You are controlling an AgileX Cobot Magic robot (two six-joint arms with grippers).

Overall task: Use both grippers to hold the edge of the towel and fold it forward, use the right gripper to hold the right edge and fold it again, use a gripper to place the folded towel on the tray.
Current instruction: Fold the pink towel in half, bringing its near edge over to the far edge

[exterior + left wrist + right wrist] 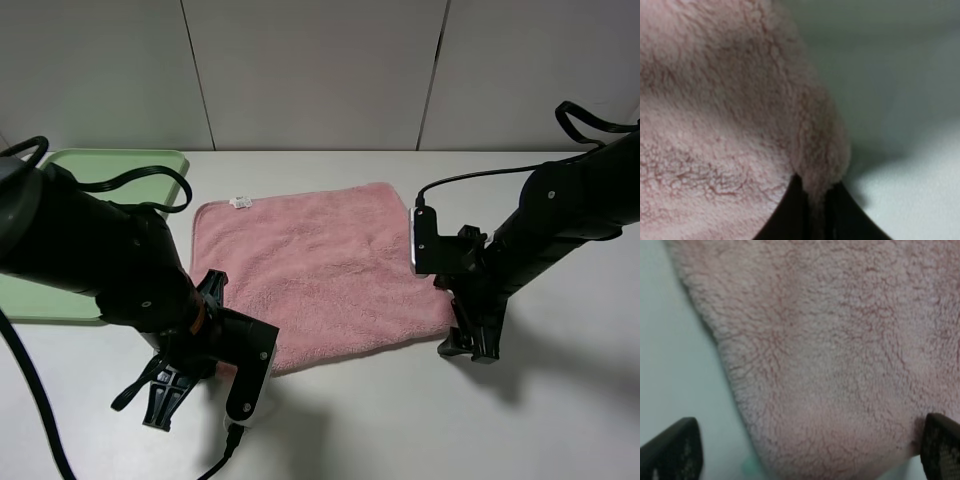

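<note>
Left gripper: clamped together on the edge of the towel at the near left corner, likely ready to lift.
Right gripper: jaws apart, straddling the near right corner, not yet gripping.
Towel: lay flat and unfolded at mid-table.
Tray: sat far left, beside the towel.

Pink towel (white label), green tray.

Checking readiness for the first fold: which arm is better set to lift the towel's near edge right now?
Left. The left gripper is shut on a near corner of the towel, cloth pinched between its jaws. The right gripper stands open astride the other near corner, not yet gripping.
</note>
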